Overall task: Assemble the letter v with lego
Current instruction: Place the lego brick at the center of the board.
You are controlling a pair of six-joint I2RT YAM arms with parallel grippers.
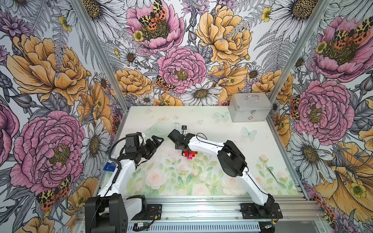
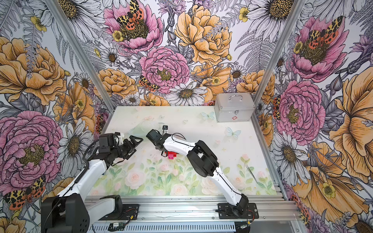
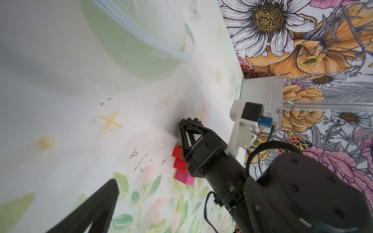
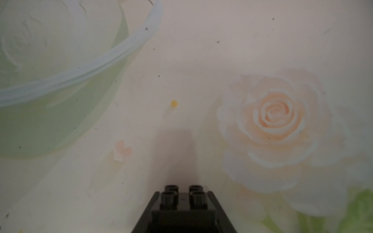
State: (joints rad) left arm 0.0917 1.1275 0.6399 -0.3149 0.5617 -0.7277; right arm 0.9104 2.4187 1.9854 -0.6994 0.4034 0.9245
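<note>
A: Black brick (image 4: 182, 199) clamped in our right gripper (image 3: 190, 123), low over the worktop (image 1: 222, 131).
B: Left gripper (image 1: 157, 144) gapes, empty. Our red-and-pink V start (image 1: 187, 155) lies just nearer; we judge the black tip not yet fitted.

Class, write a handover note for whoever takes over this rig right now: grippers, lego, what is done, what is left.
Left gripper: open, empty, away from the bricks.
Right gripper: shut on a black brick, close by the built part.
Table: red bricks and a pink brick stepped together, partly under the right arm.
Done: part of the V. Left: add the black brick; other pieces not seen.
</note>
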